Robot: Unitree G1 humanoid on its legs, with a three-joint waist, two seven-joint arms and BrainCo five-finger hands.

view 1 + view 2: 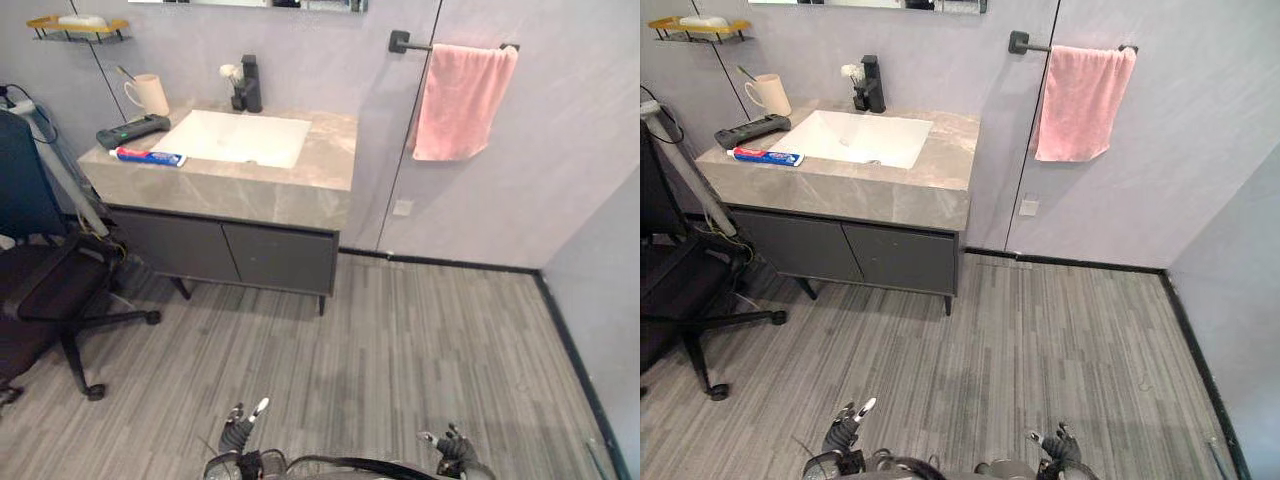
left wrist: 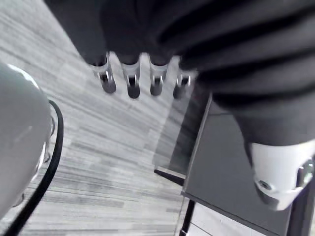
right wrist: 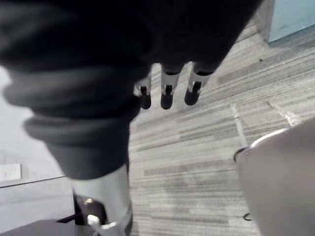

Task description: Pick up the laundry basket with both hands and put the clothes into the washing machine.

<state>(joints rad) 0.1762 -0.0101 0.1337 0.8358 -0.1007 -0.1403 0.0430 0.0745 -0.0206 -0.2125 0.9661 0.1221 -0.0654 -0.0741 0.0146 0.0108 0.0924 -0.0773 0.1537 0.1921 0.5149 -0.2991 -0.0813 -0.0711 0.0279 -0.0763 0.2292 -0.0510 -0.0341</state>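
the main risk, as i judge it, is reaching or stepping with no target: neither the laundry basket nor the washing machine can be placed from here, so any move toward a grasp would be blind. a turn to look for them could swing an arm into the office chair at 9 o'clock or the cabinet under the worktop at 11 o'clock. both stand near enough on the floor to matter.

the left hand sits at 7 o'clock in the head view and the right hand at 5 o'clock, both low and well apart. each wrist view shows straight, relaxed fingers with mostly floor beyond them; the right hand's fingers look the same. both hands are empty and unclenched.

where the laundry basket lies relative to either hand i cannot tell. ahead are a sink at 11 o'clock and a pink towel on its rail at 1 o'clock. neither belongs to the task, and the towel could be mistaken for laundry.
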